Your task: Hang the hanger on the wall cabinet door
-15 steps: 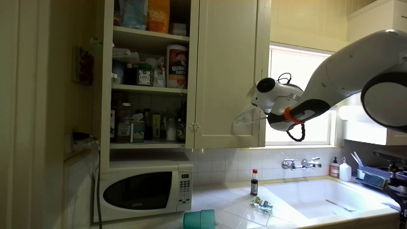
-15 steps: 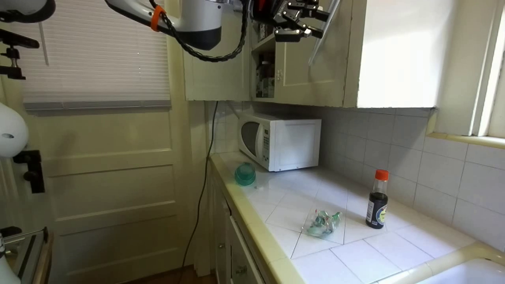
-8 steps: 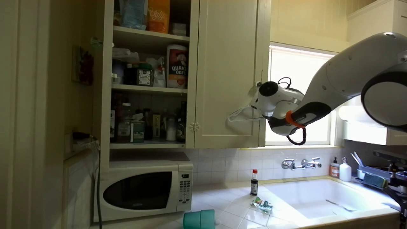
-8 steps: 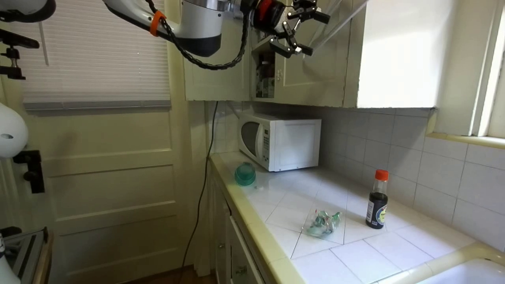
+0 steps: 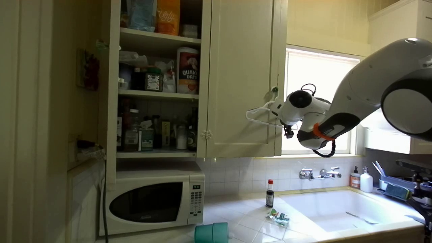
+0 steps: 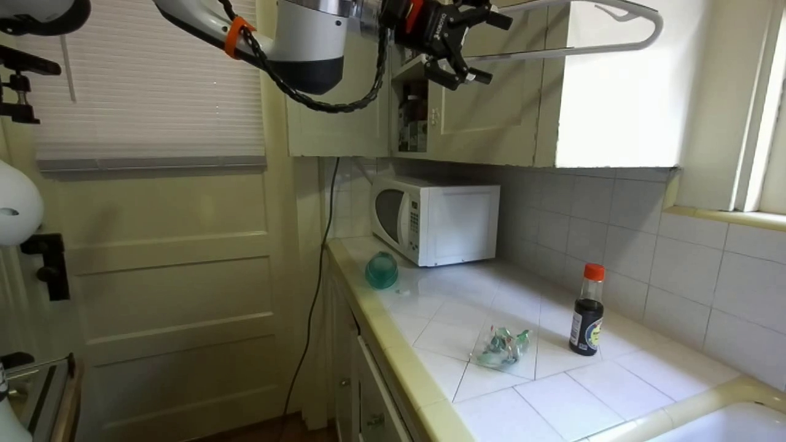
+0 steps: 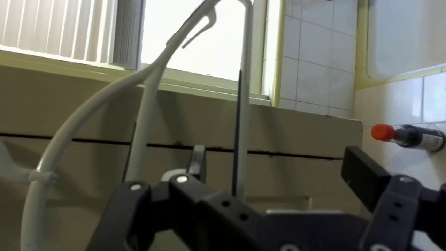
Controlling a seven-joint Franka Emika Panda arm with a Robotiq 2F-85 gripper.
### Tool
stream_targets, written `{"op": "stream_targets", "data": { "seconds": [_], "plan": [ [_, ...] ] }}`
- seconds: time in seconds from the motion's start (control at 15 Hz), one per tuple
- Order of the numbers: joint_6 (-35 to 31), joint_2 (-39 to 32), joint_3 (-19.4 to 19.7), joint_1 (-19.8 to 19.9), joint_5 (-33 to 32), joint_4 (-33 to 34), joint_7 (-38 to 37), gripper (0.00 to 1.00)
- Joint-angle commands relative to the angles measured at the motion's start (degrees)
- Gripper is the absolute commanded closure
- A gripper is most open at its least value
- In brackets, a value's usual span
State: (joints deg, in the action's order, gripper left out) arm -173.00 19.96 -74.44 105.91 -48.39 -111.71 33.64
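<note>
The end effector (image 6: 500,50) is released, its black fingers (image 7: 364,176) spread wide, and there run the pale bars of the hanger (image 6: 614,48), just beyond them in the wrist view. The hanger is up high, over the counter (image 6: 565,402), right in front of the wall cabinet door (image 5: 241,74)! In an exterior view its long bar lies close to level, a rounded corner showing against the bright cabinet side (image 6: 626,110), the upper part cut off by the frame. It reaches up near the round knob (image 5: 274,89), and whether the hook sits over that knob, I cannot tell, the arm (image 5: 368,81) being so close beside it.

Down below, a red-capped bottle (image 6: 588,325) stands upright toward the counter's back edge, near the sink (image 5: 324,202). A clear packet (image 6: 503,348) with green in it lies near the bottle in both exterior views, farther toward the front edge. The microwave (image 6: 460,224) takes the back corner at the end away from the sink, and near it a teal cup (image 6: 382,271) lies on its side by the front edge.
</note>
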Motion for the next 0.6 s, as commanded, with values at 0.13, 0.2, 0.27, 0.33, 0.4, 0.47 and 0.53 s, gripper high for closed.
{"op": "stream_targets", "data": {
  "seconds": [0.13,0.2,0.27,0.33,0.4,0.47,0.53],
  "plan": [
    [-6.3,-3.3,22.6,-23.2,5.7,-13.1,8.9,0.00],
    [-8.8,-4.6,26.7,-27.7,7.7,-15.5,14.0,0.00],
    [-11.2,-4.6,31.1,-32.0,9.0,-18.6,17.5,0.00],
    [-12.7,-5.0,34.9,-36.3,10.4,-21.4,21.0,0.00],
    [-14.2,-4.9,38.7,-40.7,10.8,-24.6,23.5,0.00],
    [-14.7,-5.0,42.3,-45.4,10.6,-27.4,25.6,0.00],
    [-14.9,-4.7,46.6,-49.6,5.1,-29.3,22.4,0.00]
  ]
}}
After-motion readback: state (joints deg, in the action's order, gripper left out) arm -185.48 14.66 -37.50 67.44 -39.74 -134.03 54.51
